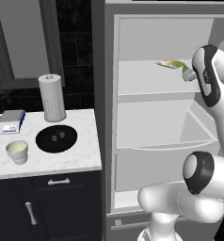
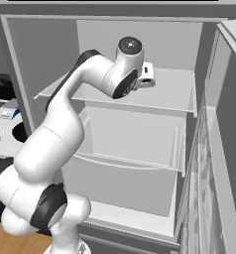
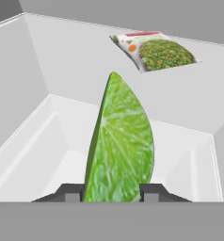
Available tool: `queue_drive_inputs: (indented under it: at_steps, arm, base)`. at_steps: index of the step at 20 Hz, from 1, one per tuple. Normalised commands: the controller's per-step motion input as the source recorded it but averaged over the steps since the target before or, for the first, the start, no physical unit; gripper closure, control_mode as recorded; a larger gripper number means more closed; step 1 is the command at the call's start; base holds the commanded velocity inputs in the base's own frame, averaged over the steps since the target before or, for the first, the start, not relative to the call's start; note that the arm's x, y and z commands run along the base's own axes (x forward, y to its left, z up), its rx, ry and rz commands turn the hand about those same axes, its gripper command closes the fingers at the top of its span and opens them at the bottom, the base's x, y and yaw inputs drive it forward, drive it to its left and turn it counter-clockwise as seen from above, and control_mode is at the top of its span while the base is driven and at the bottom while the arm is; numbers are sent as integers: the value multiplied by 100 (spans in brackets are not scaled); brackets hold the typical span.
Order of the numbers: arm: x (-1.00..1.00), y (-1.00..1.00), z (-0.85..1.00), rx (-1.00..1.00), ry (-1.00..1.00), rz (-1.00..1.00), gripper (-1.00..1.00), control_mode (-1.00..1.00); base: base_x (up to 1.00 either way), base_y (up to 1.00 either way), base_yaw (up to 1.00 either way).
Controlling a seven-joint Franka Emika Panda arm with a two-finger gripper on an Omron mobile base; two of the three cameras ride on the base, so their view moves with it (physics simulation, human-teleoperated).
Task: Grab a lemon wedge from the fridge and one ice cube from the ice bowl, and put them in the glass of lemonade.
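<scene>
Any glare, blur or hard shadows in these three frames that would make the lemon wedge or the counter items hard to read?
Hand view: the lemon wedge is sharp and evenly lit between the gripper fingertips, without glare. Left base view: flat rendered light, soft low-resolution edges; two small cubes in the ice bowl and the glass of lemonade remain legible. Right base view: the arm covers much of the fridge interior; shading is mild.

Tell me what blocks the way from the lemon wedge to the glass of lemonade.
The fridge's left side wall does. The claw holds the lemon wedge inside the open fridge. The glass of lemonade stands uncovered on the counter, the ice bowl beside it.
</scene>
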Motion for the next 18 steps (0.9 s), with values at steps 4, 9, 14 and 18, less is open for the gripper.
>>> queue_drive_inputs:
  at_steps: [4,9,14,18]
  arm:
    - [-100,-1,44,0,-6,0,100,-100]
    - [-100,4,20,-3,0,0,100,-100]
    - [-100,29,5,-13,7,-1,100,-100]
    - [-100,45,4,-17,14,-3,100,-100]
  base:
    - [0,0,0]
    - [0,0,0]
    - [0,0,0]
    - [0,0,0]
